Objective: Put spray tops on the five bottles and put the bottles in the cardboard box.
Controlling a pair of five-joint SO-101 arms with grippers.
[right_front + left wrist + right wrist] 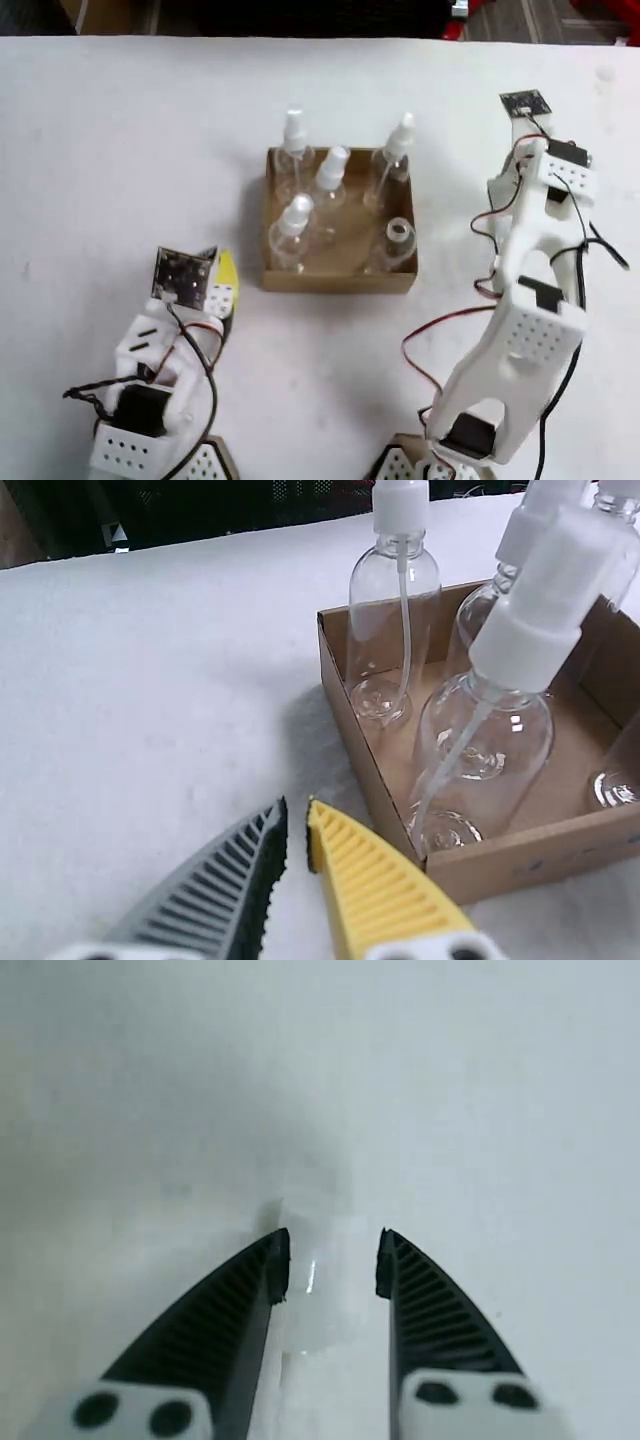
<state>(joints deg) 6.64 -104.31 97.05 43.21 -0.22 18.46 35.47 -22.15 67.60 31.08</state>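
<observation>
The cardboard box (340,278) stands mid-table and holds several clear bottles. Four of them, among them the ones at the back left (294,150), the back right (395,150) and the front left (292,230), wear white spray tops. The front-right bottle (397,240) has a bare neck. My left gripper (297,825) sits low beside the box's near corner (520,855), its grey and yellow fingers slightly open and empty. My right gripper (332,1260) points down at the table far right of the box. Its black fingers stand open around a white spray top (315,1290).
The right arm (530,200) stretches along the table's right side with loose wires. The left arm (160,380) is folded at the front left. Bare white table lies left of the box and behind it.
</observation>
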